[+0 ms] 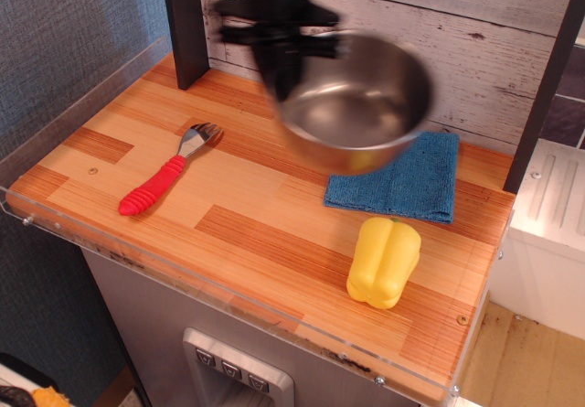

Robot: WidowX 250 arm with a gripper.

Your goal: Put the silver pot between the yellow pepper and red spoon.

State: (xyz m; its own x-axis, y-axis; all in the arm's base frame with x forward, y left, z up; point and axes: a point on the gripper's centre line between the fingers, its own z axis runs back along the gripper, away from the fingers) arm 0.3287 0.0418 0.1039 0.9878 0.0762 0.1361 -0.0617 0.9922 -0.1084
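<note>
My gripper (pixel 285 76) is shut on the left rim of the silver pot (pixel 358 105) and holds it in the air above the back middle of the wooden table; both are blurred by motion. The yellow pepper (pixel 383 262) stands at the front right of the table. The red spoon (pixel 167 170) lies at the left, its red handle toward the front and its metal head toward the back. The pot hangs between and behind the two, clear of the surface.
A blue cloth (pixel 404 181) lies uncovered at the back right, just behind the pepper. A dark post (pixel 186 25) stands at the back left and another post (pixel 547 82) at the right. A clear rim (pixel 228 293) lines the wooden table's front edge.
</note>
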